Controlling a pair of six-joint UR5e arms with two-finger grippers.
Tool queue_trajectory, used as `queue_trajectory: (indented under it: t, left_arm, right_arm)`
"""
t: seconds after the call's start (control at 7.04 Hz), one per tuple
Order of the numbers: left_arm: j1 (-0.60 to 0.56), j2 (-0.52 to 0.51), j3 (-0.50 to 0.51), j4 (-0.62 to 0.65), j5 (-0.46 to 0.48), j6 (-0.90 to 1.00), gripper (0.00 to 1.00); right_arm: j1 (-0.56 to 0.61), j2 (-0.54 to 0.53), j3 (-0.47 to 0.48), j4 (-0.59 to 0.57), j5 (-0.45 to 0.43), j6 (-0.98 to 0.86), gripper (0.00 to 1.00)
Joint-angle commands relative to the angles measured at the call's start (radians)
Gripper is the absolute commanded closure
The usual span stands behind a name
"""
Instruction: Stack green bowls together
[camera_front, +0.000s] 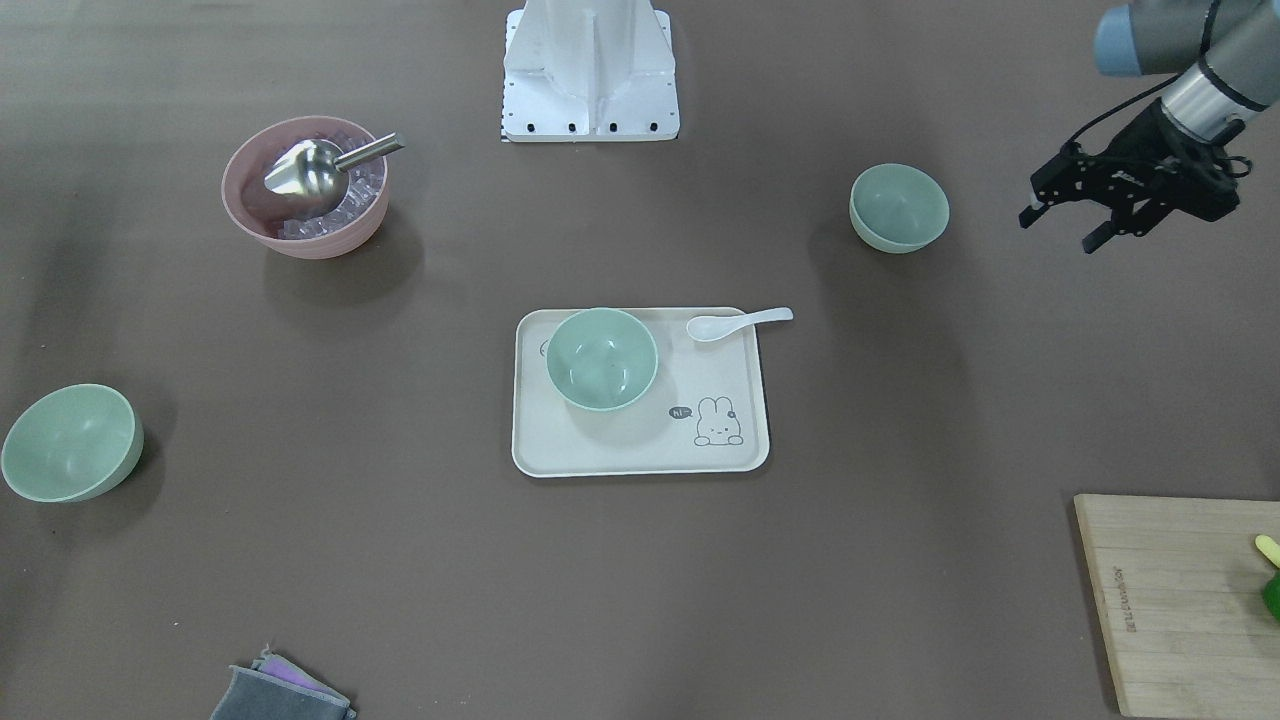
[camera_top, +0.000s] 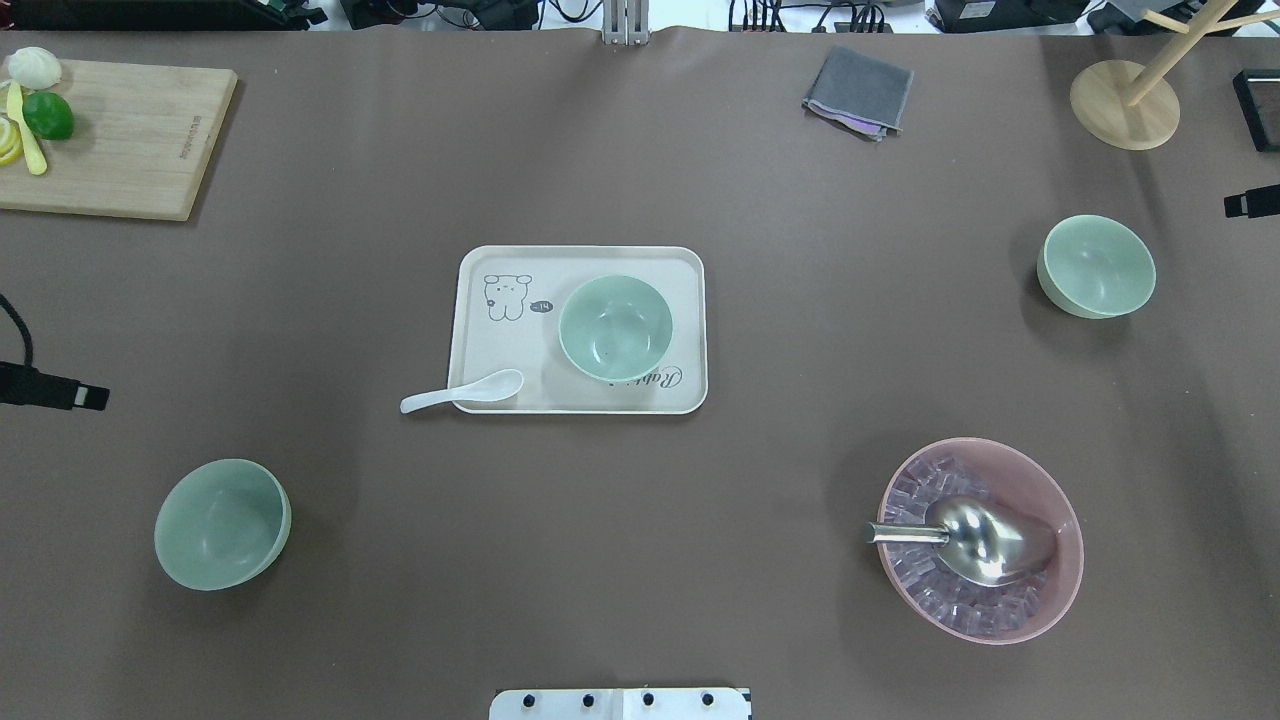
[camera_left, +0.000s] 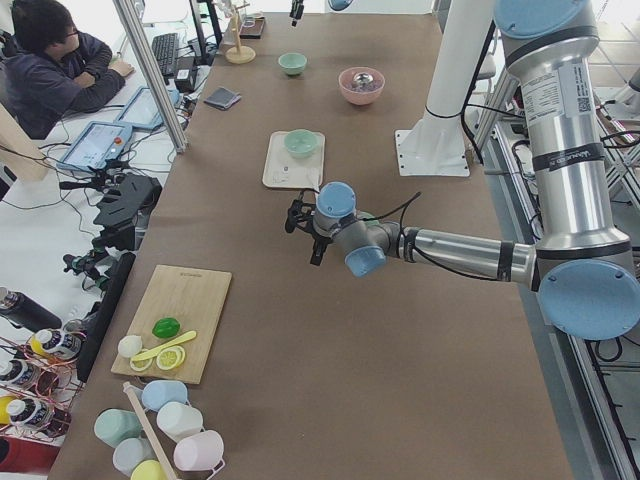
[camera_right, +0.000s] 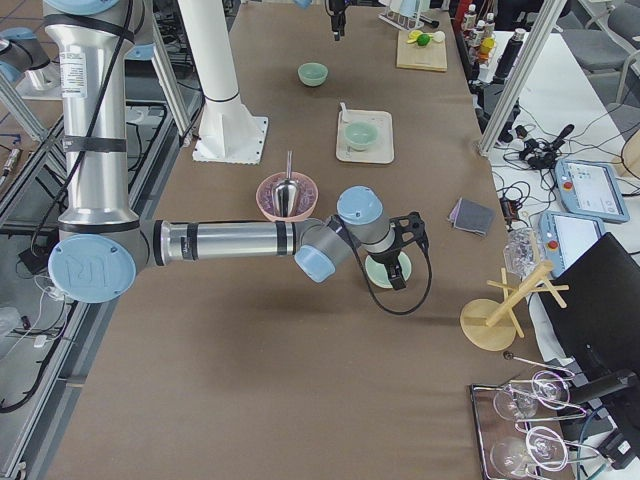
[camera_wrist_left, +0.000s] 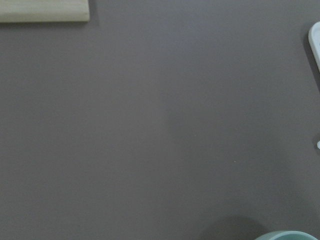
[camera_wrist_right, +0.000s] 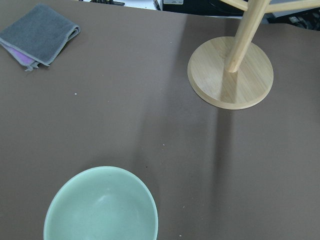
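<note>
While the left gripper (camera_front: 1062, 229) hangs over the tabletop (camera_front: 900, 600) with its jaws apart and empty, the left bowl (camera_front: 899, 207) stands near it, with a strip of bare surface between them. A second green bowl, the tray bowl (camera_front: 602, 358), sits on the tray (camera_front: 640, 455) near its middle, a little toward the right end. A spoon (camera_front: 738, 322) lies across one corner of the tray, its handle jutting past the tray's edge.

The right bowl (camera_top: 1097, 266) stands well apart from both, near the tabletop's right end. The right gripper (camera_top: 1250, 203) shows at the overhead view's edge just beyond it, and its jaws stand wide open. The right wrist view takes in this bowl's rim, a round stand base (camera_wrist_right: 231, 72) and a folded cloth (camera_wrist_right: 37, 35), each apart from the others.

A pink bowl (camera_top: 1060, 560) holding a scoop (camera_top: 975, 538) sits on the robot's side of the right bowl. Wide bare surface lies between all three green bowls.
</note>
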Motion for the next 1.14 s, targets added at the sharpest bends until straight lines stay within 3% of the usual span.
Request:
queue_trajectory:
  t: [0.0,0.28,0.57,0.71,0.85,0.99]
  left_arm:
    - [0.186,0.005,-0.019,0.002,0.123,-0.041,0.02]
    - [0.257,0.005,-0.008,0.002,0.163,-0.041,0.03]
    - [0.312,0.005,-0.001,0.003,0.186,-0.041,0.18]
    - [0.32,0.005,0.0,0.003,0.186,-0.04,0.36]
    - [0.318,0.005,-0.002,0.002,0.186,-0.035,0.65]
    - [0.304,0.005,-0.011,0.002,0.183,-0.032,0.77]
  right_arm:
    - [-0.001,-0.007,-0.001,0.002,-0.004,0.002,0.0]
    - [-0.001,-0.008,-0.001,0.004,-0.009,0.001,0.0]
    - [-0.001,-0.01,-0.001,0.004,-0.009,0.001,0.0]
    - [-0.002,-0.01,-0.002,0.006,-0.009,0.001,0.0]
    - [-0.002,-0.01,-0.002,0.006,-0.007,0.001,0.0]
    - [-0.002,-0.01,-0.002,0.006,-0.004,0.001,0.0]
